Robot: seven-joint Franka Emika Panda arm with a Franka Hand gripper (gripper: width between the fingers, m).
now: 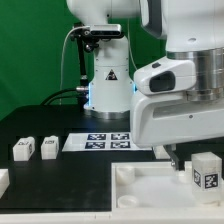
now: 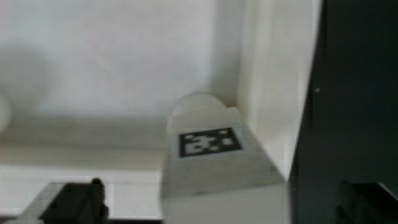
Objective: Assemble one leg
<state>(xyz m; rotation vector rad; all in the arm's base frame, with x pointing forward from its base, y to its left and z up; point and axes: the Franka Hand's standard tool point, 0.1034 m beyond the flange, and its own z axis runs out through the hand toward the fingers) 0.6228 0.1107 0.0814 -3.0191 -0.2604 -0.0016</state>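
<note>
One leg (image 1: 205,172), a small white post with a black-and-white tag, stands upright on the large white tray-like part (image 1: 135,195) at the exterior view's right. In the wrist view this leg (image 2: 222,150) lies between my two dark fingers (image 2: 71,203), with a gap on each side. My gripper (image 1: 186,158) is open and hangs low just over the leg, not gripping it. Two more legs (image 1: 24,149) (image 1: 49,147) lie on the black table at the exterior view's left.
The marker board (image 1: 105,141) lies flat on the table in the middle. The robot's base (image 1: 105,80) stands behind it. A further white part (image 1: 3,181) shows at the left edge. A raised wall of the tray (image 2: 267,60) runs beside the leg.
</note>
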